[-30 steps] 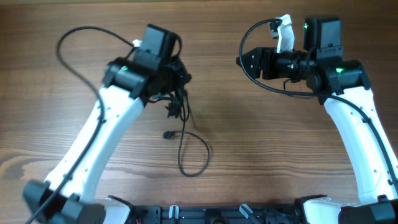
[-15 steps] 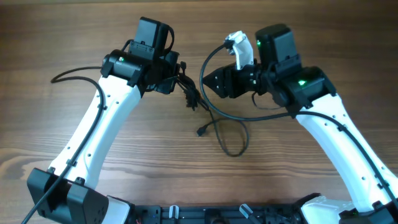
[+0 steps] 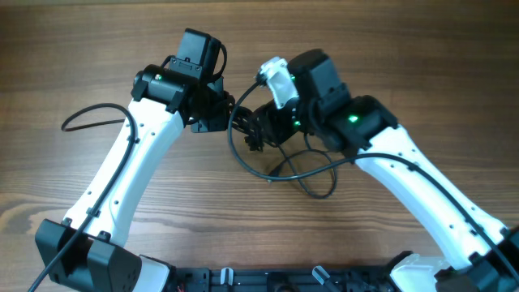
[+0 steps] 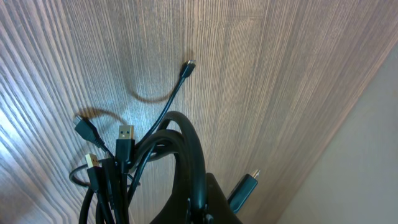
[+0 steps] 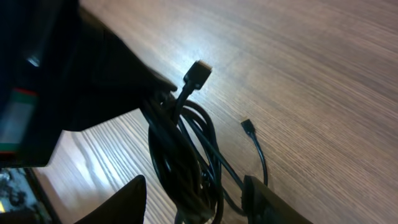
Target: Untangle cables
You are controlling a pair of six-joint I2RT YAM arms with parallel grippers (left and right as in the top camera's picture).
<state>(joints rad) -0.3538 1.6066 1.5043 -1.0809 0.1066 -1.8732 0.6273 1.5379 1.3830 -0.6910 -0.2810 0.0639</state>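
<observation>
Right claw (image 5: 194, 183) now around cables (image 5: 166, 142)

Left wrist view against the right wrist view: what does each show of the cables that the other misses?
Only left wrist: two USB plugs, one silver, one gold-tipped, side by side in the cables. Only right wrist: the right gripper, its fingers apart on either side of the bundle, not closed on it. Both: the bunched black cords over the wooden table, and a loose strand ending in a small plug.
</observation>
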